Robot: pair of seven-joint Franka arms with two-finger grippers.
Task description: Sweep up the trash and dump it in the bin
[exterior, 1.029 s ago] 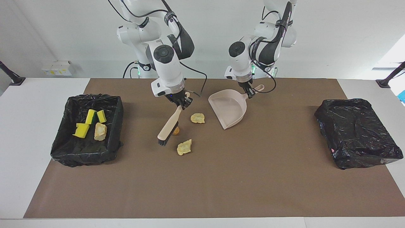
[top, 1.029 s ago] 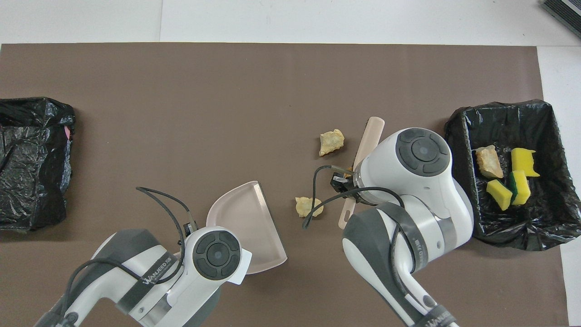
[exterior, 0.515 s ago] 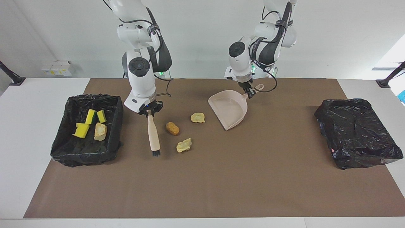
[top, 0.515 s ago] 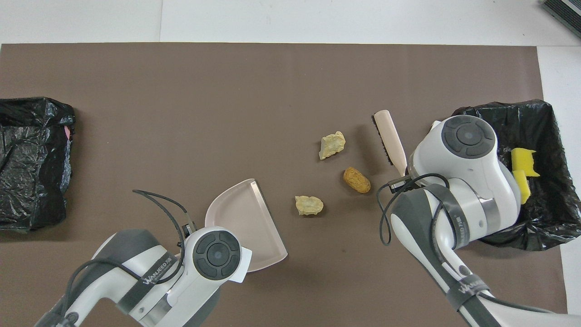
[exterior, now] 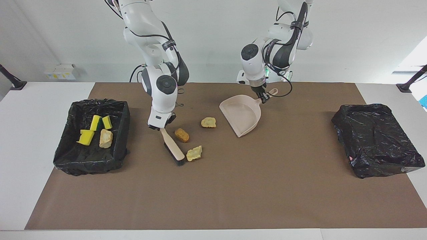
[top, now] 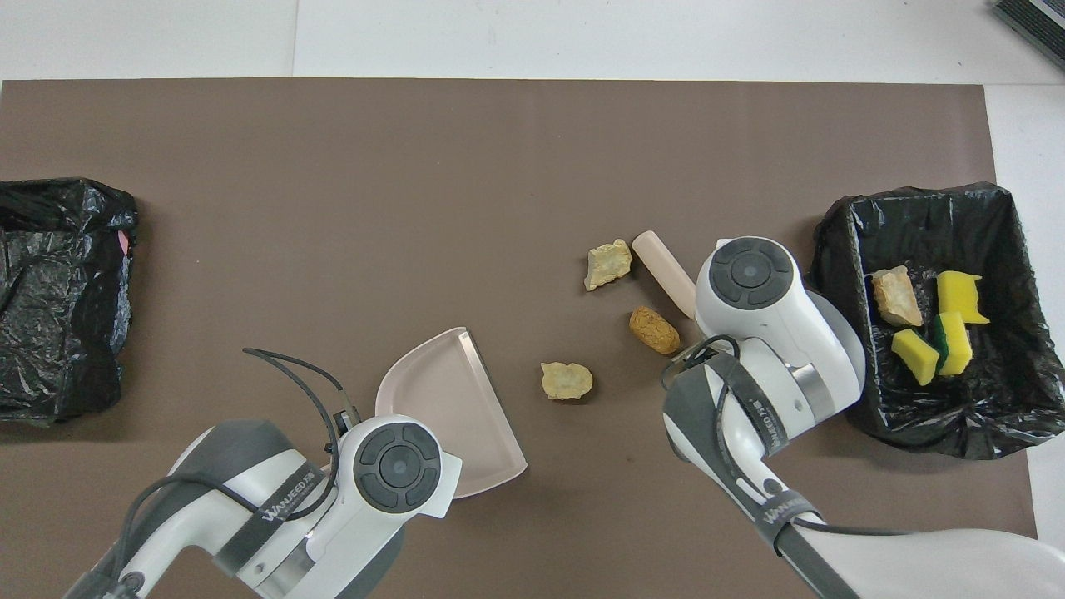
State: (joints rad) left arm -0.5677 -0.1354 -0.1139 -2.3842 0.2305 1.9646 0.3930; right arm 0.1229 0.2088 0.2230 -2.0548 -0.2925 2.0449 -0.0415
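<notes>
Matte brown mat (exterior: pixel 233 186) — right tool (exterior: pixel 162 128) pinches bristled brush (exterior: pixel 173 148), left tool (exterior: pixel 264 97) smooth dustpan (exterior: pixel 242 113).

- Three bread-like lumps lie on the brown mat: pale ones (exterior: pixel 208 122) and (exterior: pixel 194 153), and an orange-brown one (exterior: pixel 181 135).
- Four scraps sit in the open bin (exterior: pixel 66 146): three yellow sponge pieces (exterior: pixel 86 137), (exterior: pixel 95 122), (exterior: pixel 107 122), and one tan lump (exterior: pixel 105 138).
- Two black-lined bins; the second (exterior: pixel 375 140) is covered.
- One brush (exterior: pixel 173 149).
- One dustpan (exterior: pixel 242 113).
</notes>
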